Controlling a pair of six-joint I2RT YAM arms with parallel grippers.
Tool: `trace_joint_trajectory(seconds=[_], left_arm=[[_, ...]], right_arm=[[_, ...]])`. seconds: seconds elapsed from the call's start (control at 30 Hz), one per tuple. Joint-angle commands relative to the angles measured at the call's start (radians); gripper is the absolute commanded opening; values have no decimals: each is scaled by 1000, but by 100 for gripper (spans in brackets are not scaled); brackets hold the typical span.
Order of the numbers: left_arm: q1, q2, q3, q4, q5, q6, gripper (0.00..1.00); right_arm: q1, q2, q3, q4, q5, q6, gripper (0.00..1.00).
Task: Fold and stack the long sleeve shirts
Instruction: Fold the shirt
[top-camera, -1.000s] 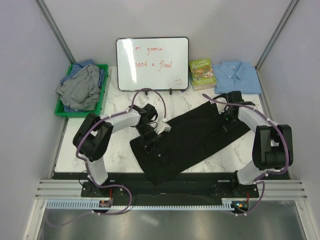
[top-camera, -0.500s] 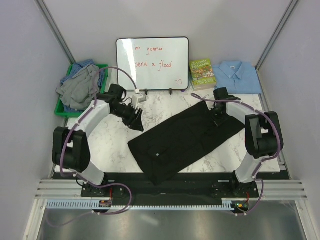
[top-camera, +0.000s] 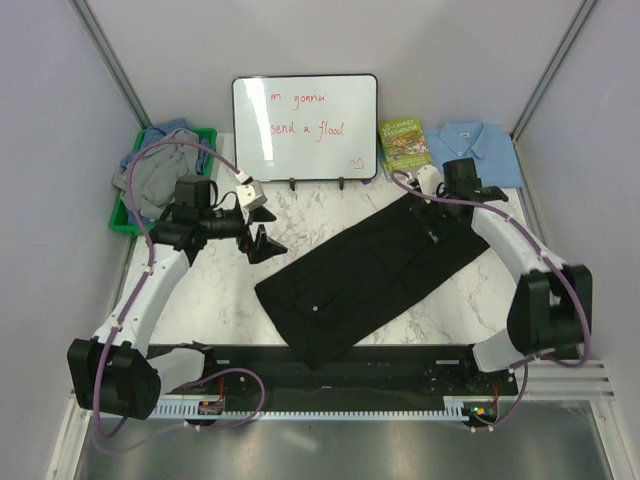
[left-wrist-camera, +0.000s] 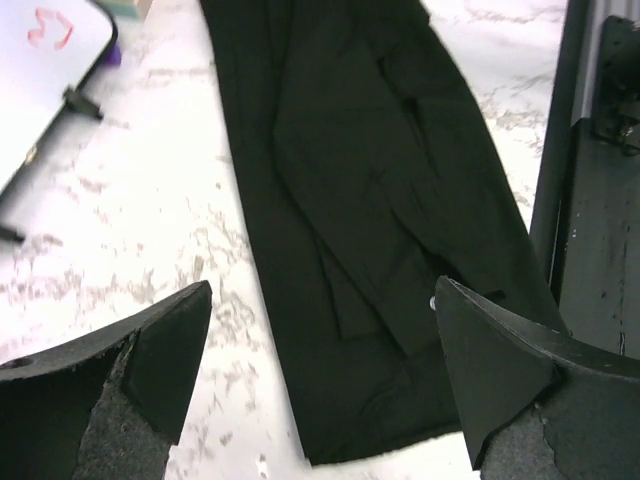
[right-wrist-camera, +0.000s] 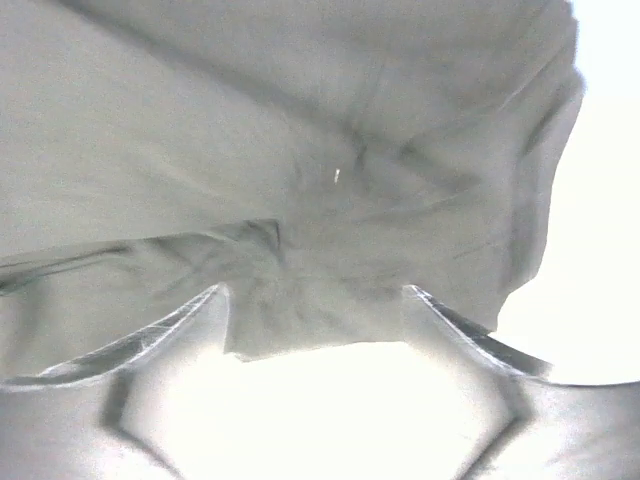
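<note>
at your far left the green bin (top-camera: 122, 222) sits on the back corner of the marble table (top-camera: 225, 295), and in it lies a crumpled grey shirt (top-camera: 158, 182) with a blue shirt (top-camera: 168, 129) bunched behind it and spilling over the rim. just right of the bin your left gripper (top-camera: 258, 222) hangs above bare marble, turned toward the middle of the table; its jaws are spread as wide as they go and there is nothing between them. in the left wrist view the left gripper (left-wrist-camera: 322, 290) looks down past its two dark fingertips at cloth lying below, not touching it. behind stands the whiteboard (top-camera: 305, 128) with red writing on it. the black shirt (top-camera: 370, 275) lies flat on the table as a long slanted band, its near end close to the arm bases and its far end up toward the right; a small pale button shows on it. beyond that far end a green-covered book (top-camera: 403, 146) lies flat beside the whiteboard. your right gripper (top-camera: 430, 195) is over the far corner of the black shirt; in the washed-out right wrist view its jaws stand partly apart with the cloth's edge running across the gap, and you cannot tell whether the fingers (right-wrist-camera: 190, 320) touch it. at the far right corner the light blue shirt (top-camera: 472, 152) lies folded, collar up.
</note>
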Motion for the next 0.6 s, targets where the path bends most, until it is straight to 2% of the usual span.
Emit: trace_joint_trajectory(seconds=[0.0,0.03,0.07,0.1,0.13,0.17,0.2,0.23,0.27,0.3,0.33,0.43,0.47,0.57], left_arm=[[-1,79,52,138,162,8,99],[0,100,81,-12,179,105,99],[0,126,109,-123,198,238,99],[0,151,144,-229,202,565,99],[2,154,139,-342,186,682,100],[3,154,126,-357,170,826,99],[8,160,97,-374,155,899,99],[8,171,88,-442,123,981,99],[8,186,86,-504,104,1161,99],[8,211,98,-553,89,1239,98],[8,261,108,-599,65,1296,97],[8,369,143,-733,16,1419,90],[8,387,132,-770,-11,1521,87],[12,430,87,-733,-52,1599,84]], right_arm=[[50,-232,136,-84,-253,21,91],[62,-252,134,-73,-295,32,98],[95,-286,104,-19,-327,51,98],[111,-298,84,18,-396,108,98],[122,-306,61,60,-430,155,98],[128,-307,29,132,-489,188,98],[129,-298,15,161,-622,228,98],[139,-283,7,181,-690,218,98],[242,-237,24,143,-659,207,98],[343,-217,39,99,-446,80,98],[552,-203,15,68,-341,30,98],[750,-235,-161,182,-153,-43,98],[851,-252,-195,250,-124,-58,98],[1016,-222,-269,336,-67,-80,96]])
